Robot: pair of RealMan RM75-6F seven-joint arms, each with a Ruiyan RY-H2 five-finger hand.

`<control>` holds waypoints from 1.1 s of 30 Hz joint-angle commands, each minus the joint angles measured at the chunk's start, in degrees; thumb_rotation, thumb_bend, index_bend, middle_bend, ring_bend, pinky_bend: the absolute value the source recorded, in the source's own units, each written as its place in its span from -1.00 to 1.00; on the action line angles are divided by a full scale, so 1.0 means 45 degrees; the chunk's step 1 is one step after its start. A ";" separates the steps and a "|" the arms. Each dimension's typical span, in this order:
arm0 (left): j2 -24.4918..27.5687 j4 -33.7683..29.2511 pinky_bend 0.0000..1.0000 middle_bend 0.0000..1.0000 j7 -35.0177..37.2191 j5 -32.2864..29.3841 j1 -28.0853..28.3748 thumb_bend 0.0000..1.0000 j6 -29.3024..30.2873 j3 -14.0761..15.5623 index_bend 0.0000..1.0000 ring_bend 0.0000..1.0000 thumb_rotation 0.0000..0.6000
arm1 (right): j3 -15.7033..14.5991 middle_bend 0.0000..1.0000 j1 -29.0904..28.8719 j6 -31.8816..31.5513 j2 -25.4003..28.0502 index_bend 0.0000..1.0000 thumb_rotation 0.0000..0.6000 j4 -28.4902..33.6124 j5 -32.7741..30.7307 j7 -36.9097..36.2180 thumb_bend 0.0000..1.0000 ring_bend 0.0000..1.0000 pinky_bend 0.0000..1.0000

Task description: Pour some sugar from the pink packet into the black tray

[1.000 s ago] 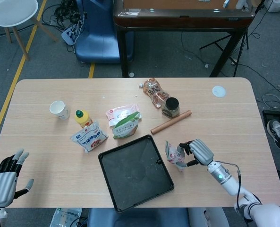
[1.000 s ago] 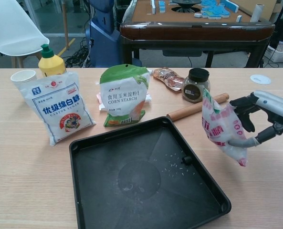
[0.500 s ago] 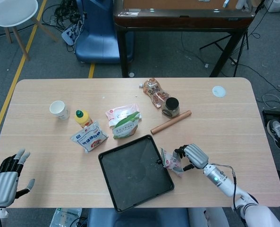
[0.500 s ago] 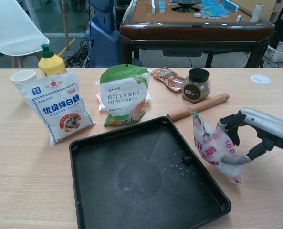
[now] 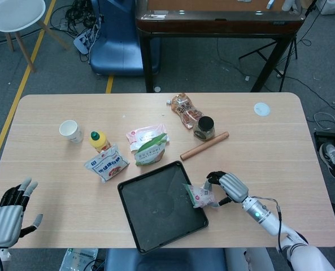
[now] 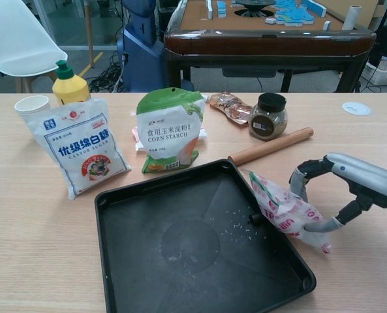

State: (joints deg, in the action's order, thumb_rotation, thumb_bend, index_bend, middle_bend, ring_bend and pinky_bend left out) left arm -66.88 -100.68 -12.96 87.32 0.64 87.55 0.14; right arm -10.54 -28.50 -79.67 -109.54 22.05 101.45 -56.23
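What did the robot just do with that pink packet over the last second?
The right robot hand carried the crinkled pink plastic packet leftward and tipped it, its open end now over the square black tray's right edge. The left robot hand and other groceries stayed put.

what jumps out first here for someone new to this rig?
The right hand holds the pink packet tipped over the right rim of the black tray, which sits front and centre on the table. Behind the tray stand a white caster sugar bag and a corn starch pouch; the left hand hangs open at the table's near left corner.
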 commanded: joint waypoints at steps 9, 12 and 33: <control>0.0022 -0.0006 -0.88 -0.88 -0.0006 0.0032 -0.0015 -0.44 0.0042 0.0012 -0.78 -0.84 1.00 | -0.0047 -0.35 0.0114 -0.0304 0.0157 -0.35 1.00 0.0140 0.0050 0.0326 -0.92 -0.59 -0.56; 0.0038 -0.0025 -0.88 -0.88 -0.0035 0.0047 -0.0020 -0.44 0.0055 0.0017 -0.78 -0.84 1.00 | -0.0088 -0.43 0.0110 -0.0287 0.0278 -0.52 1.00 0.0315 0.0081 0.0453 -0.96 -0.65 -0.63; 0.0095 -0.0023 -0.88 -0.88 0.0090 0.0022 -0.0128 -0.44 0.0140 0.0068 -0.78 -0.84 1.00 | 0.0574 -0.12 -0.0827 0.0120 0.0786 -0.29 1.00 0.3467 -0.0150 0.2183 -0.27 -0.23 -0.20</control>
State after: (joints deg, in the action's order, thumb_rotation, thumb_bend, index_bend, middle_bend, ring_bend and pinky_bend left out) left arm -66.45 -100.78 -12.55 87.42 0.06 88.18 0.45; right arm -8.20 -32.33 -78.75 -105.94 37.47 100.94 -45.98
